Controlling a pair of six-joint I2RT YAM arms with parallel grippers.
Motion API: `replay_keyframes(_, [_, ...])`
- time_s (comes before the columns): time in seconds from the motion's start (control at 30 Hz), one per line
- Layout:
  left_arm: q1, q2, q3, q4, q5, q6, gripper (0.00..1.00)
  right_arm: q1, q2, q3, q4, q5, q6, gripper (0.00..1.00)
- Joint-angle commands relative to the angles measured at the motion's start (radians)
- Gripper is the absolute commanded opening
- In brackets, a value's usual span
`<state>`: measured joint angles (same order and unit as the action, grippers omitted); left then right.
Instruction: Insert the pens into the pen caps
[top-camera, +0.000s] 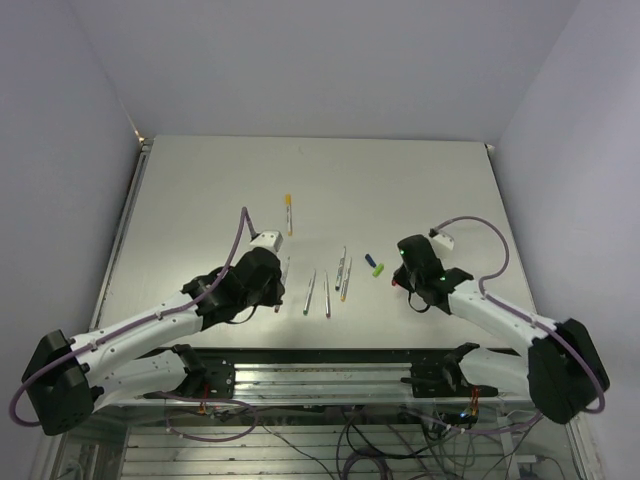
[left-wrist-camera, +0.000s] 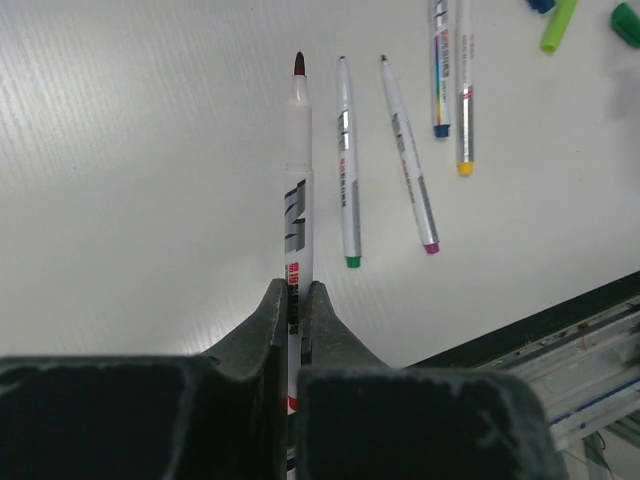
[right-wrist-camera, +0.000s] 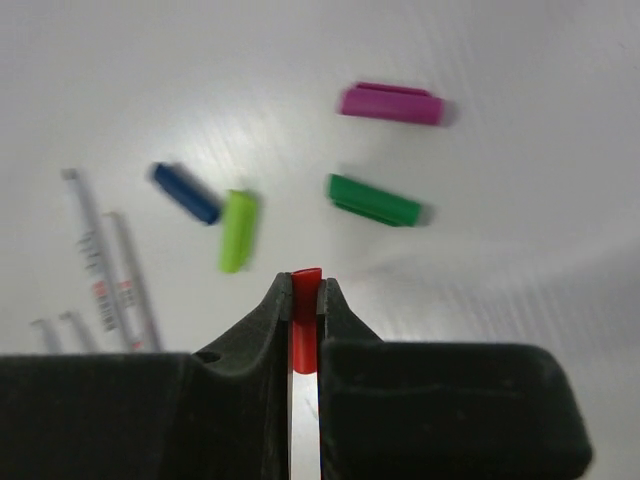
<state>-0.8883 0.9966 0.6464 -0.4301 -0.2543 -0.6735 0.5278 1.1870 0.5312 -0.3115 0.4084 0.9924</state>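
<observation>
From where I stand, the left gripper (left-wrist-camera: 297, 292) has its pincer pressed together on a slim silvery-white marker pen with a dark red felt tip (left-wrist-camera: 298, 170). It pinches the barrel near the back end, so most of the pen sticks out ahead over the pale grey tabletop (top-camera: 400, 180).

The right gripper (right-wrist-camera: 306, 292) is pinching a short red plastic cap (right-wrist-camera: 305, 330) between its pads. Only the cap's end peeks out, and I cannot tell which way its mouth faces.

On the table below it lie the magenta cap (right-wrist-camera: 390, 103), the dark green cap (right-wrist-camera: 375, 200), the light green cap (right-wrist-camera: 236, 230) and the blue cap (right-wrist-camera: 185, 192), the last two close together. Four loose pens (left-wrist-camera: 348, 170) rest roughly side by side between the arms.

The pen looks light and stiff, with a glossy barrel that is likely slippery. Held so far back, I reckon the tip would swing with any small wrist tilt, so a hold nearer the middle would steady it. The felt tip is the delicate part and should meet only the cap's opening.

The cap looks tiny, hard and slick. It could pivot or squirt out between the pads, so I judge a flat-sided hold that leaves the mouth clear is best.
</observation>
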Motion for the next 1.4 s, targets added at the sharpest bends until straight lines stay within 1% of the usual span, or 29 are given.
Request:
replay_keyframes(0.0, [-0.012,-0.022,0.000,0.096,0.056,0.022,0.07,0.006,-0.133,0.006,0.098,-0.085,-0.113,0.00])
replay_keyframes(0.17, [-0.015,0.014,0.023,0.197,0.149,0.048,0.07,0.008,-0.236,0.037,0.185,-0.158,-0.199,0.00])
replay_keyframes(0.3, [-0.017,0.031,0.000,0.388,0.308,0.062,0.07,0.008,-0.281,0.048,0.289,-0.234,-0.285,0.00])
replay_keyframes(0.4, [-0.017,0.045,-0.014,0.517,0.394,0.053,0.07,0.008,-0.296,0.052,0.363,-0.278,-0.317,0.00])
replay_keyframes(0.53, [-0.019,0.071,-0.015,0.628,0.440,0.027,0.07,0.008,-0.327,0.017,0.534,-0.364,-0.333,0.00])
replay_keyframes(0.67, [-0.019,0.062,-0.049,0.764,0.457,-0.018,0.07,0.011,-0.351,-0.019,0.720,-0.404,-0.312,0.00])
replay_keyframes(0.9, [-0.023,0.065,-0.031,0.794,0.445,-0.029,0.07,0.023,-0.342,-0.063,0.966,-0.465,-0.299,0.00])
replay_keyframes(1.07, [-0.032,0.085,-0.027,0.854,0.464,-0.053,0.07,0.041,-0.309,-0.088,1.107,-0.503,-0.297,0.00])
replay_keyframes(1.37, [-0.060,0.095,-0.030,0.884,0.450,-0.058,0.07,0.080,-0.273,-0.108,1.189,-0.445,-0.298,0.00])
